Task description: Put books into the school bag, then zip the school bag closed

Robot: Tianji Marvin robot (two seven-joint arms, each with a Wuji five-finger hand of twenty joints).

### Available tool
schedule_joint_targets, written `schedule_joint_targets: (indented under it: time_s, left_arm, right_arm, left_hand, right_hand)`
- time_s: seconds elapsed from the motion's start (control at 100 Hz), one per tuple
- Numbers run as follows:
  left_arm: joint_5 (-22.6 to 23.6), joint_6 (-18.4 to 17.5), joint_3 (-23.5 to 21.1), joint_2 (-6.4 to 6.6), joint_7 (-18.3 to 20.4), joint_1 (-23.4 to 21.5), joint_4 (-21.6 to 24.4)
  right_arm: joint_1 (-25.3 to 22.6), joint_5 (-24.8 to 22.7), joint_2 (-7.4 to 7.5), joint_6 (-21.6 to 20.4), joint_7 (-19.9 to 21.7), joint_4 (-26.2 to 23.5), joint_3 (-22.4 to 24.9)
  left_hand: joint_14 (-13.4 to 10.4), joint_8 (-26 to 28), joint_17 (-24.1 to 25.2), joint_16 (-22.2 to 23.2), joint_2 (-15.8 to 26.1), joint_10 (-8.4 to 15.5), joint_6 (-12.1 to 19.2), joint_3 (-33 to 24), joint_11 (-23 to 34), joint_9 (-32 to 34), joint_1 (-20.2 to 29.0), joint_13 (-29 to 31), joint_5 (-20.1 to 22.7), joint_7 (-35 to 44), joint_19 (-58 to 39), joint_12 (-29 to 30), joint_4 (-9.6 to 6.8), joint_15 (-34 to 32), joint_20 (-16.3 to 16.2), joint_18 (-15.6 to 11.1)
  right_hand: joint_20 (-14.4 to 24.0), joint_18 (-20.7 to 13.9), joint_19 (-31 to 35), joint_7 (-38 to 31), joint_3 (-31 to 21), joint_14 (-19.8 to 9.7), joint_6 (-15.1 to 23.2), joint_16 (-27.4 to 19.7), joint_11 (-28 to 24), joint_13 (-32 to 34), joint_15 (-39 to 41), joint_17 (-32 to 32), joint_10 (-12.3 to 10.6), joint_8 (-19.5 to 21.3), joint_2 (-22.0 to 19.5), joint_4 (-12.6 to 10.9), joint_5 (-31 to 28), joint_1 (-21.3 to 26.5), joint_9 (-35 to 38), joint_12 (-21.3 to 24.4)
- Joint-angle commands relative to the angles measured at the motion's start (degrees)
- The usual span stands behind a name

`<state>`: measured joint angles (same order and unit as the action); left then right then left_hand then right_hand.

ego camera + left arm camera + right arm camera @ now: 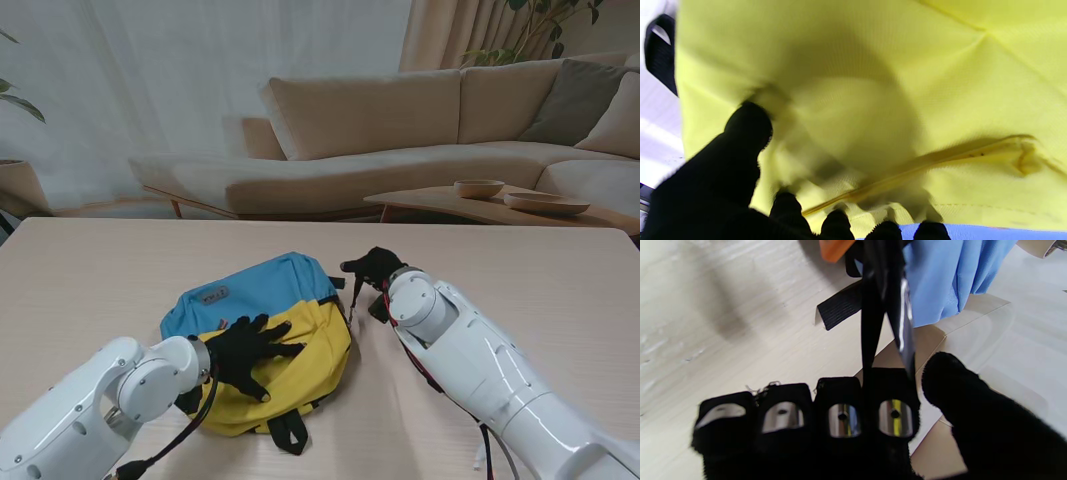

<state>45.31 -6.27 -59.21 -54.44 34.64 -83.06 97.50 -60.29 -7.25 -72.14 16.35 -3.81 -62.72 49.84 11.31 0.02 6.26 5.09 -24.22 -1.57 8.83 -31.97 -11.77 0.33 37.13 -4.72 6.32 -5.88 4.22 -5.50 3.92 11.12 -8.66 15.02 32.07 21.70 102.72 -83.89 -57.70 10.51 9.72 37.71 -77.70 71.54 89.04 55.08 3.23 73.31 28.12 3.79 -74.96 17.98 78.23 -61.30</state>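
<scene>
The school bag (262, 292), blue on its far half and yellow on its near half, lies flat in the middle of the table (90, 270). My left hand (250, 350) rests palm down on the yellow part with fingers spread, holding nothing; in the left wrist view its fingertips (746, 123) press into the yellow fabric (873, 83) beside a seam (940, 160). My right hand (375, 268) sits at the bag's far right corner. Its fingers (840, 416) are curled on a black zip pull that runs from the bag's right side. No book shows.
A black strap loop (288, 432) sticks out of the bag's near end. A short black strap end (840, 306) lies on the table by the right hand. Beyond the table's far edge stand a beige sofa (400, 130) and a low table with bowls (478, 188).
</scene>
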Motion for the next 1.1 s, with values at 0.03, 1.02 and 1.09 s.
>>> schedule_joint_targets:
  time_s: [0.03, 1.02, 1.09]
  left_arm:
    - [-1.6, -1.9, 2.6, 0.16, 4.8, -2.5, -1.9]
    - [-6.8, -5.8, -0.5, 0.17, 4.7, -3.9, -0.6]
    - [-7.9, -5.4, -1.5, 0.04, 4.5, -4.4, -0.2]
  right_arm:
    - [0.1, 0.0, -0.75, 0.1, 0.4, -0.4, -0.1]
    - [-1.6, -3.1, 0.26, 2.5, 0.1, -2.3, 1.5]
    - [-2.2, -3.9, 1.04, 2.2, 1.6, -3.3, 1.8]
  left_hand:
    - [-7.8, 2.9, -2.9, 2.3, -2.9, 9.3, 4.2, -3.3, 11.5, 6.7, 1.6, 6.2, 1.9, 4.4, -4.0, -4.5, -0.56, -10.4, -1.8, -3.6]
    - [-8.4, 14.9, -3.1, 5.2, 1.4, 11.0, 6.0, -0.5, 13.0, 7.2, 0.3, 6.5, 1.8, 5.4, -4.1, -11.7, -0.13, -11.0, -1.4, -4.6]
    - [-8.3, 15.2, -3.0, 5.3, 2.0, 10.7, 5.8, 0.0, 13.1, 7.2, 0.1, 6.5, 1.9, 5.6, -4.1, -11.8, -0.29, -11.0, -1.4, -4.5]
  right_hand:
    - [0.3, 0.6, 6.5, -2.0, 2.3, 1.6, 0.2, -0.4, -0.8, 0.4, 1.7, 0.0, 0.4, 0.7, -0.6, 0.0, -2.1, -2.1, 0.4, -0.8]
    - [4.0, 1.2, -0.6, 28.5, 1.6, 5.4, 1.7, -0.1, 14.2, -9.9, -6.9, -9.2, 5.7, -12.2, 1.2, 0.4, 2.5, -1.5, -12.6, 15.7]
    - [4.4, 0.6, -1.5, 31.6, 2.4, 4.5, 3.7, 1.1, 13.8, -12.5, -6.7, -10.5, 5.3, -25.5, 2.3, 2.8, 5.3, -0.9, -15.9, 16.7]
